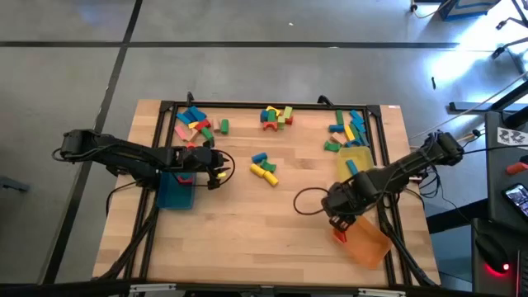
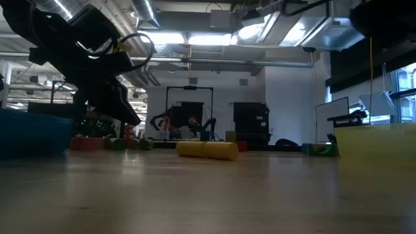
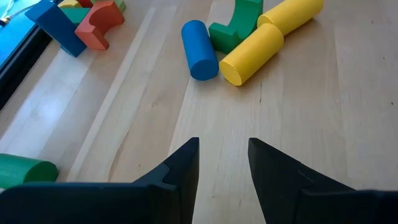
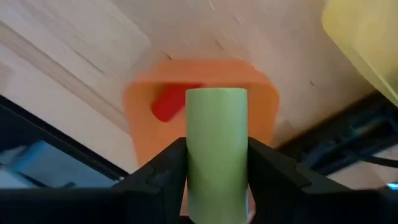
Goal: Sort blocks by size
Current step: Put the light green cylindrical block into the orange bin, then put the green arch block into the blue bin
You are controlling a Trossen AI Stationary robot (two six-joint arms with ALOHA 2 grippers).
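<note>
Green cylinder (image 4: pixel 216 149) betw. right gripper (image 4: pixel 216 177) jaws, clamped.

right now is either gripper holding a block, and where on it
Yes. The right gripper holds a green cylinder by its curved sides, above the orange tray. The left gripper is open and holds nothing.

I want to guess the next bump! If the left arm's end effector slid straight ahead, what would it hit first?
Probably the yellow cylinder, with the blue cylinder just beside that line. The left end effector is open and holds nothing, and bare table lies right under it, though depth is hard to judge.
</note>
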